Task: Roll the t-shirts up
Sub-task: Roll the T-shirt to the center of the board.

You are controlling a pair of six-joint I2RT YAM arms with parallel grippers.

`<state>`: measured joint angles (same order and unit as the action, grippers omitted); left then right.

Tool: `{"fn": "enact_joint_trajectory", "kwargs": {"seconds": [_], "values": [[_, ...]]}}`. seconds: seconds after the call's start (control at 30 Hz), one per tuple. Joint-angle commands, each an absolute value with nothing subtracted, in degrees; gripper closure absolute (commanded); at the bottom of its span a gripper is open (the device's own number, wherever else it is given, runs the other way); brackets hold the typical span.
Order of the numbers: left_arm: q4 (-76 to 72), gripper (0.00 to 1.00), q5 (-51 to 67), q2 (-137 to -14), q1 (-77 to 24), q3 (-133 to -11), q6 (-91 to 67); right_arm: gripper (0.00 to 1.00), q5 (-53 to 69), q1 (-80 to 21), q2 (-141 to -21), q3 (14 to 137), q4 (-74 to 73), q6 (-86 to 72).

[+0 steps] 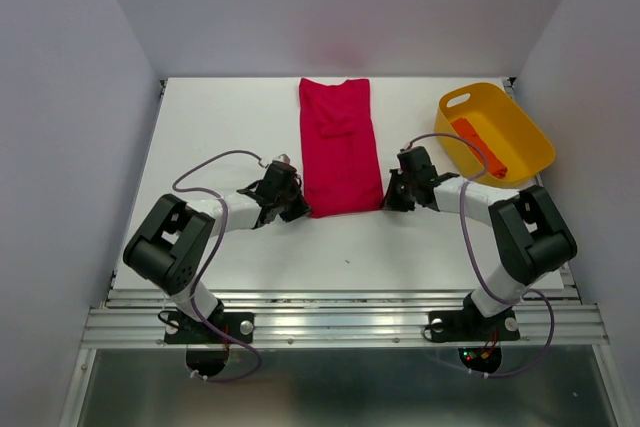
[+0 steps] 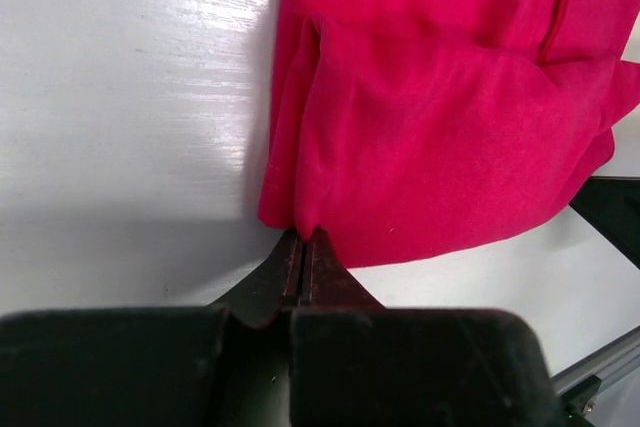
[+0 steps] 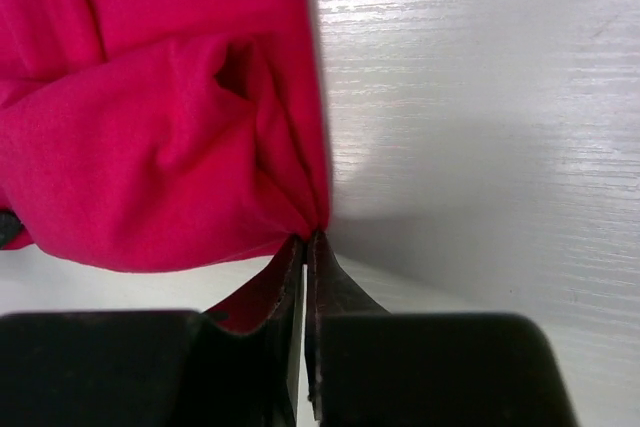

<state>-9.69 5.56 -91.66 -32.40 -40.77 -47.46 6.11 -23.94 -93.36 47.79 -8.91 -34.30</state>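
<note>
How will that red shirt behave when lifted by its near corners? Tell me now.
Probably floppy: the red t-shirt bunches in soft folds where jaws pinch it. Likely to sag between the left gripper and right gripper. Probably light: thin cloth lying flat.

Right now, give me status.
Left gripper shut on red t-shirt near corner. Right gripper shut on other corner. Shirt flat, folded lengthwise. Orange t-shirt in yellow basket.

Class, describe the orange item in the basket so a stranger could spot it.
On the white table, find the yellow basket at the far right corner. Inside lies the orange bundle, narrow and compact, unlike the flat crimson shirt mid-table.
</note>
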Motion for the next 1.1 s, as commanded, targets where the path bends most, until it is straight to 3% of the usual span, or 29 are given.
{"fn": "enact_joint_trajectory", "kwargs": {"seconds": [0.0,0.73,1.07], "values": [[-9.1,1.0,5.1,-91.2,-32.4,-40.8,-46.6,0.99,7.2,-23.6,-92.7,46.6,-6.4,-33.5],[1.8,1.0,6.4,-73.5,-35.4,-35.1,-51.4,0.99,12.6,-26.8,-74.8,36.6,-14.0,-37.9],[9.8,1.0,3.8,-73.6,-35.6,-43.2,-50.2,0.99,10.1,-26.8,-73.0,41.4,-18.2,-37.2]]}}
